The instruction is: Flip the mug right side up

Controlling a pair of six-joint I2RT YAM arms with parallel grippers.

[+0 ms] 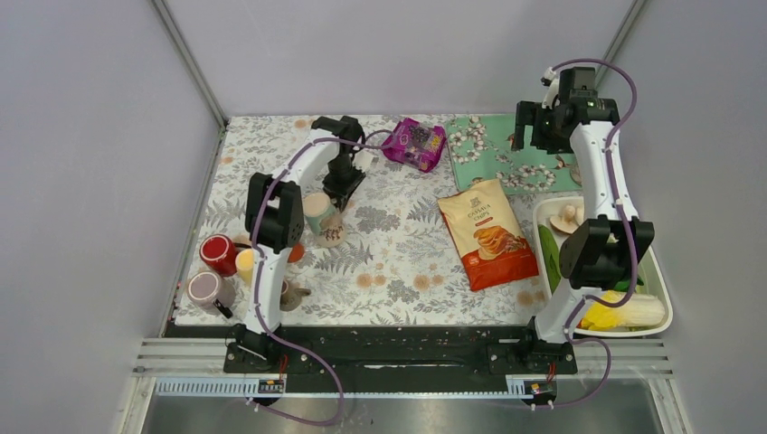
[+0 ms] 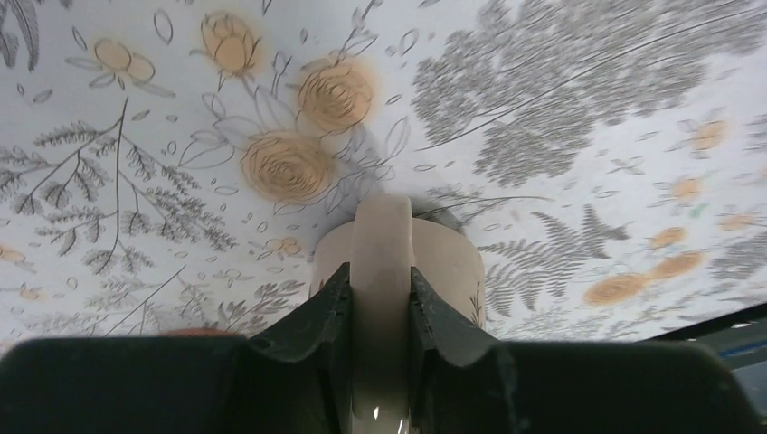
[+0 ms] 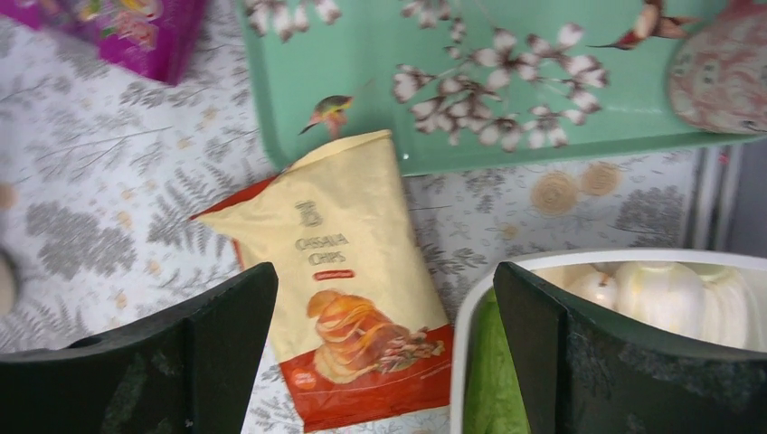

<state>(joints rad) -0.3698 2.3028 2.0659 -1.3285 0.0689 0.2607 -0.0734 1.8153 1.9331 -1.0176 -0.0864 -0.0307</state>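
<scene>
The mug [image 1: 323,220] is cream with a plant pattern and stands on the floral cloth left of centre. I cannot tell which end is up. My left gripper [image 1: 343,187] reaches down at its far side and is shut on the mug's handle. In the left wrist view the handle [image 2: 381,244] is pinched between the two black fingers of the gripper [image 2: 381,291], with the mug body [image 2: 448,262] behind it. My right gripper [image 1: 535,127] is raised at the back right, open and empty [image 3: 384,276].
A red mug [image 1: 218,252], a yellow cup [image 1: 245,264] and a maroon mug [image 1: 205,290] stand at the near left. A purple snack bag [image 1: 414,143], a cassava chips bag [image 1: 488,233], a green tray [image 1: 506,154] and a white tub [image 1: 543,206] of vegetables lie to the right.
</scene>
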